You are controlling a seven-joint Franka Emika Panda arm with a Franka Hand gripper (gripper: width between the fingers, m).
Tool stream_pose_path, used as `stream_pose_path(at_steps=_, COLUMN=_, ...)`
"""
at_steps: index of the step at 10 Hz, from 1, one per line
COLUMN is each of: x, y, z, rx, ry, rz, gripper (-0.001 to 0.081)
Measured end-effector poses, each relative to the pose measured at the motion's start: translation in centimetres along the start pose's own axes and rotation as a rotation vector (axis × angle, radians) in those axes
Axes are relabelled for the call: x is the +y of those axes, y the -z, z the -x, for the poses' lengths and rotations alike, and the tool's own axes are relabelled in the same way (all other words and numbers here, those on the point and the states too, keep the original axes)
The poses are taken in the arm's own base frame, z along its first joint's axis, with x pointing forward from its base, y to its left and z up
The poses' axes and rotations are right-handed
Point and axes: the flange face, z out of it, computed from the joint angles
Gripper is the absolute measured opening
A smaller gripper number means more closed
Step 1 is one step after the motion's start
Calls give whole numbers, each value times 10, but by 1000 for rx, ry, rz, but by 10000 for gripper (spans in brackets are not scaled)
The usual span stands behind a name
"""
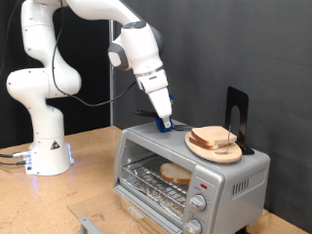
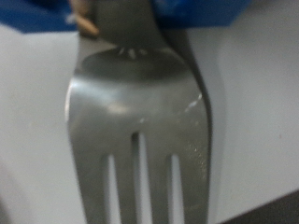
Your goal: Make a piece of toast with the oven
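The oven (image 1: 229, 185) stands on the wooden table at the exterior view's lower right. One piece of toast (image 1: 175, 175) lies on the wire rack inside it. Two more slices lie stacked on a round wooden plate (image 1: 200, 147) on top of the oven. My gripper (image 1: 165, 124) is down on the oven's top, to the exterior view's left of the plate. The wrist view shows a silver fork (image 2: 140, 112) very close, a blue block on its handle, its tines over the pale oven top.
A black L-shaped stand (image 1: 237, 112) sits at the back of the oven top, behind the plate. The oven's knobs (image 1: 199, 203) are on its right panel. The grey metal piece (image 1: 90, 224) in front of the oven is the handle of its open glass door.
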Motion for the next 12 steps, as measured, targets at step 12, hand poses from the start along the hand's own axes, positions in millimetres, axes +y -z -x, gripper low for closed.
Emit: stream_pose_path(at_steps=12, x=65, y=87, z=57, rx=72, ry=-11, rz=-110, gripper=808)
